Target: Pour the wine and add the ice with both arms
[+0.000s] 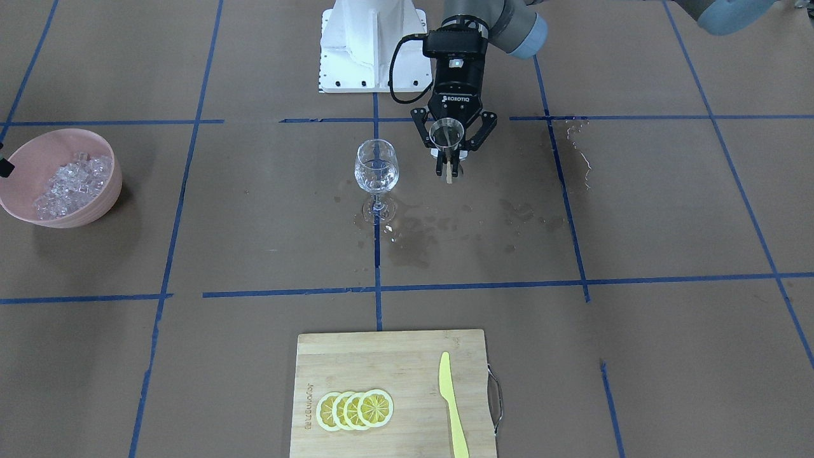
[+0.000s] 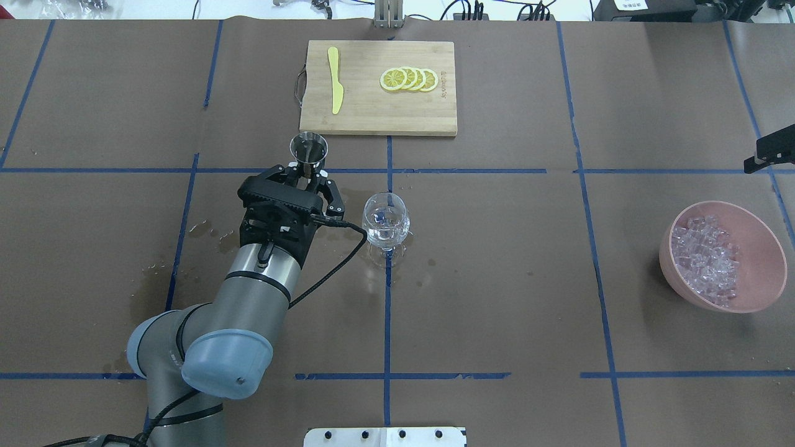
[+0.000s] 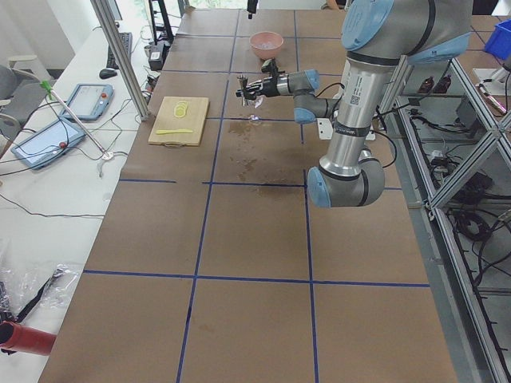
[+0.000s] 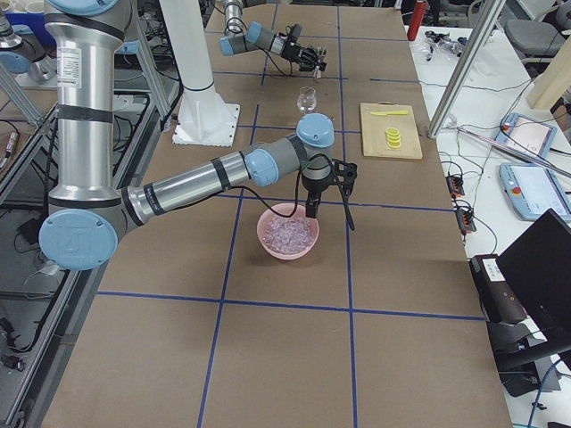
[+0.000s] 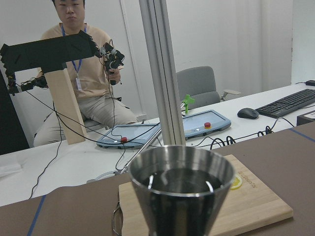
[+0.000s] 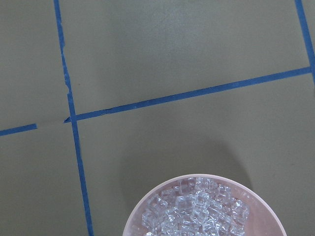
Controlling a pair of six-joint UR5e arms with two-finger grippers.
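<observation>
Two arms, the left arm (image 2: 258, 282) and the right arm (image 4: 192, 183). One wine glass (image 1: 376, 166), one steel measuring cup (image 2: 308, 148), one pink bowl (image 1: 35, 159) of uncountable ice lumps (image 1: 73, 184), one bamboo cutting board (image 1: 381, 356), four lemon slices (image 1: 375, 407) — one yellow knife (image 1: 450, 401).

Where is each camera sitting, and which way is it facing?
Front-facing: across the table, looking down toward the pedestal; left gripper holds a cup beside the glass.
Overhead: behind the pedestal, looking forward; left arm, board beyond.
Exterior left: table's left end, looking along it; left arm near.
Exterior right: opposite end; right arm near, by the bowl.
Left wrist: looks over the cup to the board.
Right wrist: looks down on ice.
Front-facing and overhead share glass, board, bowl.
</observation>
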